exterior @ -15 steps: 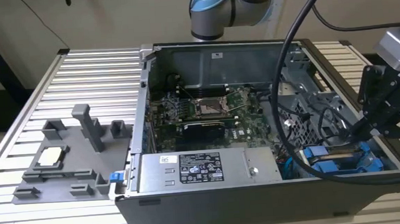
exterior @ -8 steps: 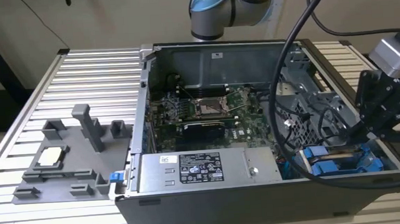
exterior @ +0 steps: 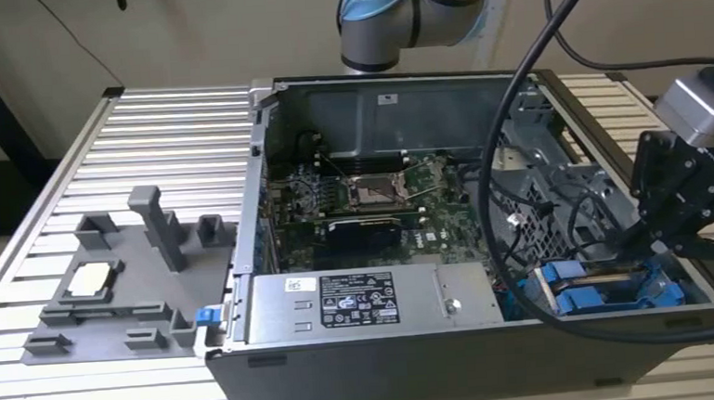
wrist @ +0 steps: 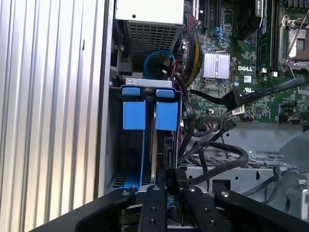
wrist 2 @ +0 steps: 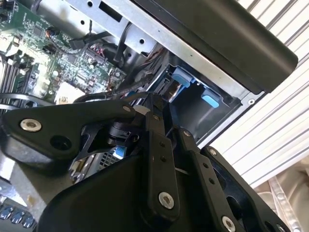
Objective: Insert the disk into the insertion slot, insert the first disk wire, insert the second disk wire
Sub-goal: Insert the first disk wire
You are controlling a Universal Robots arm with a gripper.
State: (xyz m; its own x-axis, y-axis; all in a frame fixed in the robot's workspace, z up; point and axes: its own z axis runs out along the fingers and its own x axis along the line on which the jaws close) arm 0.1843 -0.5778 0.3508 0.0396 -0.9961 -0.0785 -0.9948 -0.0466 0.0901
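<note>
Pincer (wrist: 169, 182) positioned at the drive bay of the open computer case (exterior: 467, 365); it is nearly closed, most likely clamped on something. The disk (wrist: 143, 150) is seen standing in that bay in its blue carrier, just beside the pincer. The case is set on a ribbed metal bench (exterior: 154, 129), with a grey fixture (exterior: 114, 289) laid toward the exterior view's left. A plain beige wall (exterior: 223, 31) is noted behind.
</note>
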